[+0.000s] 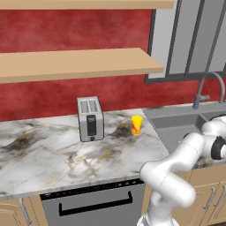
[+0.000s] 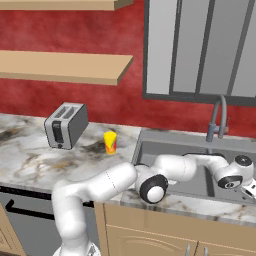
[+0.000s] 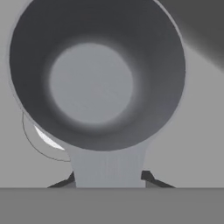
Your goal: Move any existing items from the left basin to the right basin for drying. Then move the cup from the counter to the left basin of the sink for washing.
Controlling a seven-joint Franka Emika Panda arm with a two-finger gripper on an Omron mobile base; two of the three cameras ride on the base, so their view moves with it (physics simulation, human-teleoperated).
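I see one grey pan [image 3: 94, 74] close under my hand camera, hollow and holding nothing, its handle running between the gripper [image 3: 108, 177] tips, so the fingers look closed on that handle. My arm reaches over the sink's right basin [image 2: 227, 165]; the left basin [image 2: 165, 150] sits beside it. One cup [image 1: 137, 125] stands upright on the counter [image 1: 48, 150], right of one toaster [image 1: 90, 118].
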